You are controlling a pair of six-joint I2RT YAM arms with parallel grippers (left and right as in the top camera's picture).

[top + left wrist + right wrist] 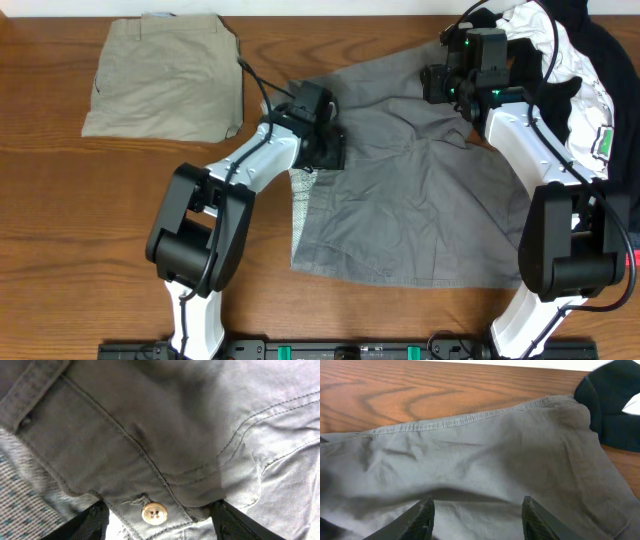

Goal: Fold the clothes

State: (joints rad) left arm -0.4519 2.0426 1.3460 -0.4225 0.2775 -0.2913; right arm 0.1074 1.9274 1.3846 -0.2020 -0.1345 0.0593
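Where the grey shorts [420,200] lie: spread open and creased across the middle and right of the table [60,220], between the two arms.
Left gripper [160,510]: low over the left edge of the grey shorts, at the waistband [75,445].
Left fingers [90,522]: released, standing wide apart, one on each side of the waistband tab and clamping nothing.
Button [154,513]: pale, four-holed, sitting on the tab between the two fingers, with a loose thread beside it.
Lining [25,505]: a checked inner fabric showing at the left of the waistband (in the overhead view it is a lighter strip along the turned-back edge).
Right gripper [477,505]: over the upper right part of the grey shorts, near a stitched hem.
Right fingers [422,520]: spread apart above the cloth, which rises in a soft fold between them; they pinch nothing.
Khaki shorts [165,78]: folded into a neat rectangle at the far left of the table, well apart from the grey pair.
White shirt [580,70]: heaped at the far right corner, behind the right arm.
Black garments [610,50]: bundled with the white shirt, one dark edge just beside the corner of the grey shorts.
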